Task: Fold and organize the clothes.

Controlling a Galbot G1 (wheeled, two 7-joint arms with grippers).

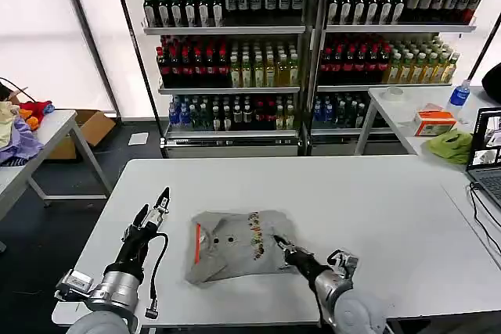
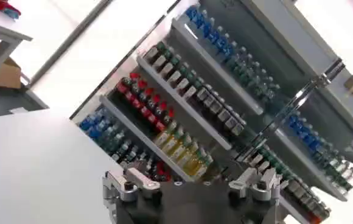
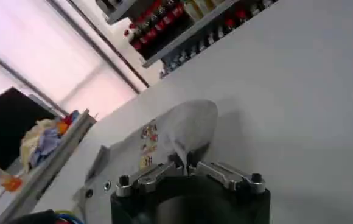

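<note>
On the near half of the white table point(image 1: 376, 193) lies one grey shirt point(image 1: 235, 249), partly folded into a rough square, slightly rumpled. Orange collar lining point(image 1: 197, 238) shows at its left edge, two small buttons just right of that, and a multicoloured print point(image 1: 256, 234) runs down the right-centre. In the right wrist view the shirt point(image 3: 182, 131) sits just ahead of the gripper, print point(image 3: 147, 146) visible.

Right gripper point(image 1: 279, 245) is low at the shirt's right near edge, jaws together, pinching a fold of cloth; the right wrist view shows the gripper point(image 3: 185, 163) with fabric pulled up into a ridge between its fingers point(image 3: 164, 170).

Left gripper point(image 1: 160, 202) is raised above the table, left of the shirt and clear of it, pointing up and away. Jaws are open, the fingers apart in the head view. The left wrist view shows its gripper point(image 2: 192, 179) base, aimed at the shelves, with bare tabletop point(image 2: 36, 164) below.

Farther back: a side table point(image 1: 47, 127) at left with a pile of coloured clothes point(image 1: 19, 127), cardboard box point(image 1: 90, 127) beneath it. Right, another table point(image 1: 407, 115) with an orange box point(image 1: 433, 121), green cloth point(image 1: 450, 146), blue-capped bottle point(image 1: 459, 98), laptop point(image 1: 487, 150) at the edge. At the back, shelves point(image 1: 313, 52) packed with drink bottles point(image 1: 227, 64).
</note>
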